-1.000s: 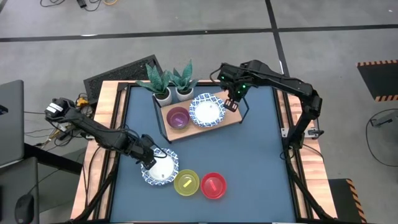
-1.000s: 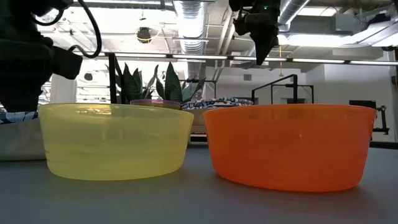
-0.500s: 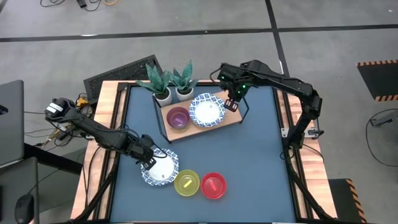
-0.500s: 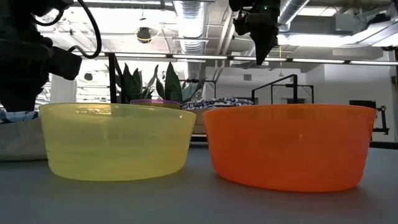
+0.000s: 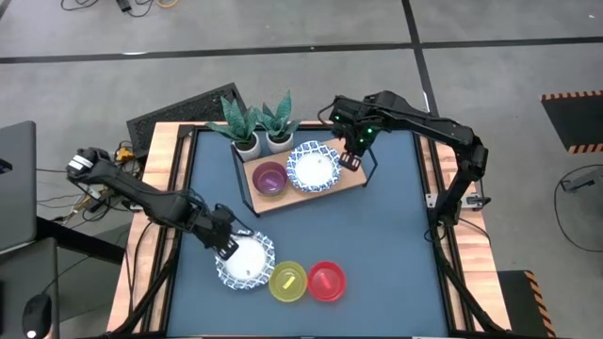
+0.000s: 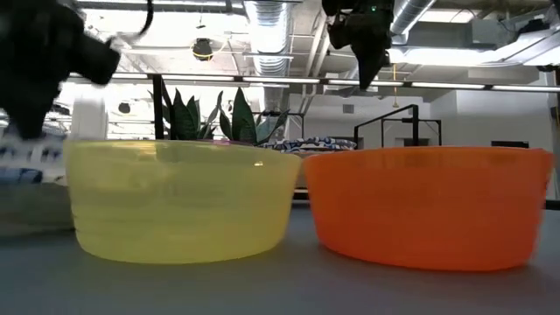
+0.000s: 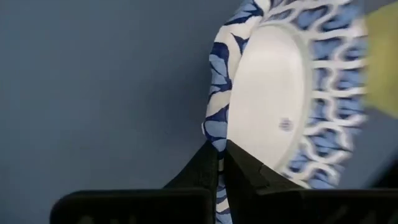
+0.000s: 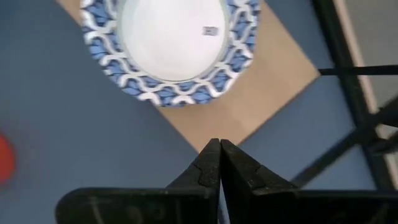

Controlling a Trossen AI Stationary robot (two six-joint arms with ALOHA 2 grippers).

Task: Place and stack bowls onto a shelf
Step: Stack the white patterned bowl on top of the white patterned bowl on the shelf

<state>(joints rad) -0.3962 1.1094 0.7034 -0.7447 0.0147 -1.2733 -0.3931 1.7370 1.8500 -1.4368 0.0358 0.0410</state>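
Note:
A white bowl with a blue patterned rim (image 5: 247,264) sits near the table's front left, and my left gripper (image 5: 229,245) is shut on its rim. A yellow bowl (image 5: 287,282) touches it on the right, with a red bowl (image 5: 326,282) beside that one. On the wooden shelf (image 5: 353,181) at the back stand a purple bowl (image 5: 270,178) and a second blue-rimmed bowl (image 5: 314,166). My right gripper (image 5: 351,160) hovers shut over the shelf's right end, holding nothing. My left gripper pinches the bowl's rim (image 7: 214,127) on its far-left side. One finger (image 7: 200,171) is outside the wall and the other inside the hollow. The fingers come slanting down from the table's left. The bowl's opposite side rests against the yellow bowl.
Two small white pots with green plants (image 5: 247,143) (image 5: 279,139) stand just behind the shelf's left end. The shelf's black wire frame (image 5: 373,162) juts out beside my right gripper. Bare blue tabletop (image 5: 377,235) lies between the shelf and the front bowls.
My left gripper has shut on the bowl's rim. The blue-rimmed bowl has slid a little toward the table's near edge. It has nudged the yellow and red bowls toward the near right.

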